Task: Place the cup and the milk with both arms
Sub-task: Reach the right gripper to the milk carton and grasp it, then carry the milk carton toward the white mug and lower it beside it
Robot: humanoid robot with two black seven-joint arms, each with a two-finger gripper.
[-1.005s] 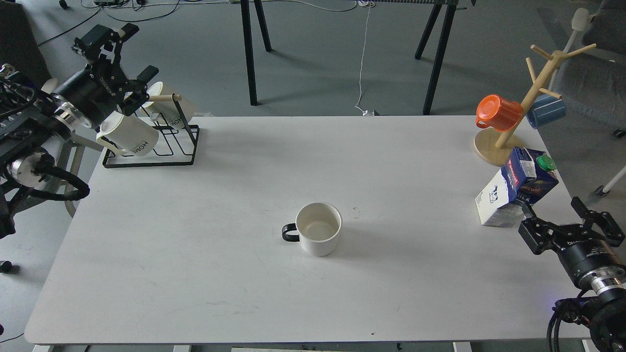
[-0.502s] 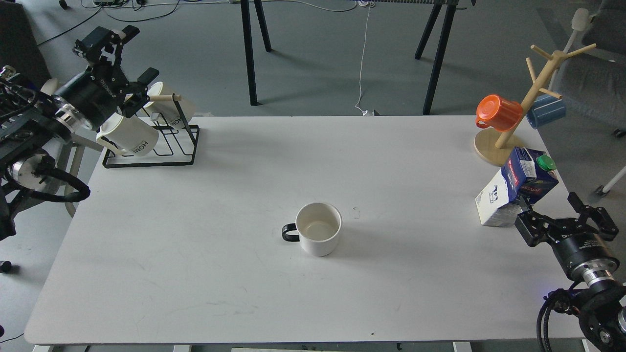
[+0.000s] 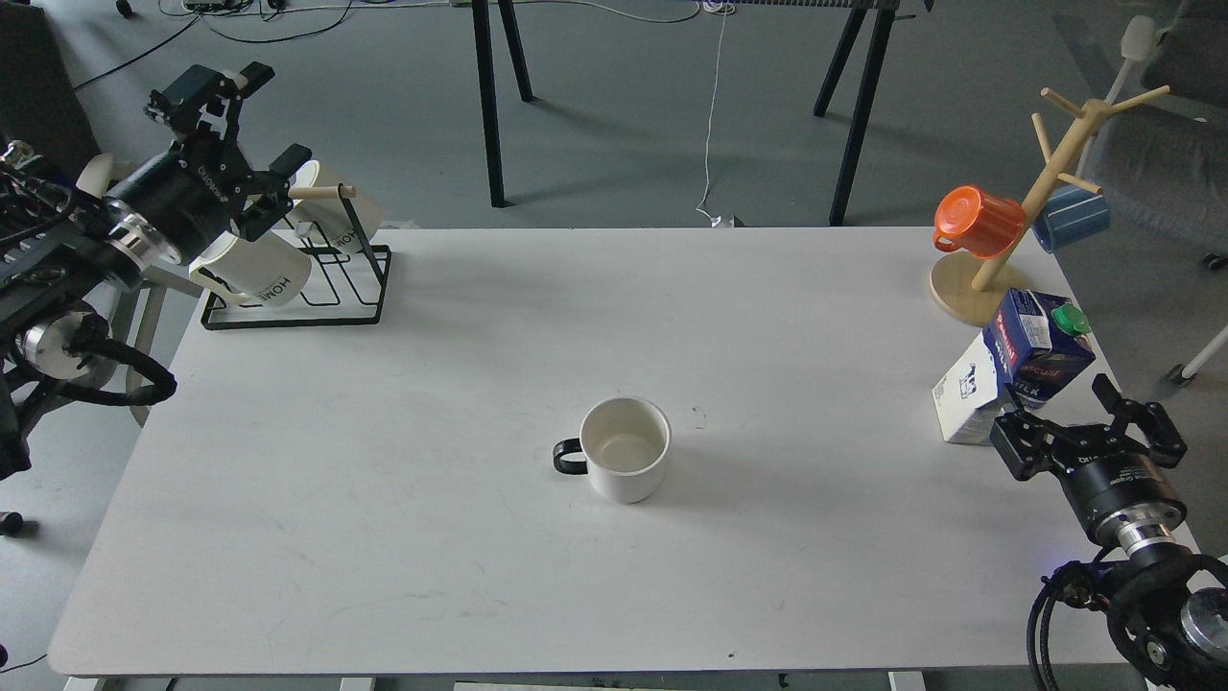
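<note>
My right hand [image 3: 1084, 422] sits low at the right edge of the white worktop [image 3: 480, 537], its two black fingers spread wide and released, nothing between them. Just ahead of it, touching or nearly touching the left finger, stands the tall blue and white milk carton with the green screw cap [image 3: 1017, 369]; its lower right corner is hidden behind my hand, so I cannot tell whether there is contact. Beyond the carton is the round wooden base of the mug tree [image 3: 959, 293], with an orange mug [image 3: 979, 221] hung on its left and a blue mug [image 3: 1073, 217] on its right.

Well away to the left of that hand, near the middle of the worktop, the plain white mug with the black loop handle [image 3: 625, 449] stands upright, handle pointing left, cream inside showing, nothing touching it.

My left hand [image 3: 251, 120] is up off the far left corner, fingers parted and holding nothing. Just below it is the black wire rack [image 3: 369, 288] carrying the cream mugs printed "HOME" [image 3: 257, 269].
</note>
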